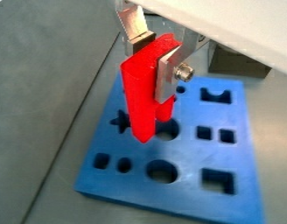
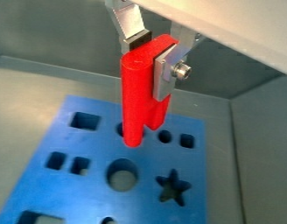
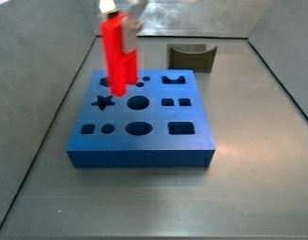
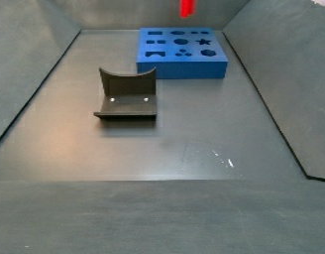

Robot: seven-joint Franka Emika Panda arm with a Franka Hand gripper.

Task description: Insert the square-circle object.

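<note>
Gripper (image 1: 161, 61): above the blue slab (image 1: 216, 157); jaws clamped on the square-circle object (image 1: 143, 92).
Piece: upright, lower end well above the slab.

gripper (image 3: 119, 11): cut off at top edge, side view | square-circle object (image 4: 186, 8): only lower tip visible, top edge | its bottom end (image 2: 130, 140): hides hole beneath

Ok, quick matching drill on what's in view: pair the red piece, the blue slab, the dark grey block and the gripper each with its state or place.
1. square-circle object
2. blue slab
3. dark grey block
4. gripper

a. lies on the floor, full of shaped holes
b. shut on the red piece, above the slab
c. hangs upright, lower tip well above the slab's top
d. stands alone on the floor, apart from the slab

Pairs: 1-c, 2-a, 3-d, 4-b
</note>
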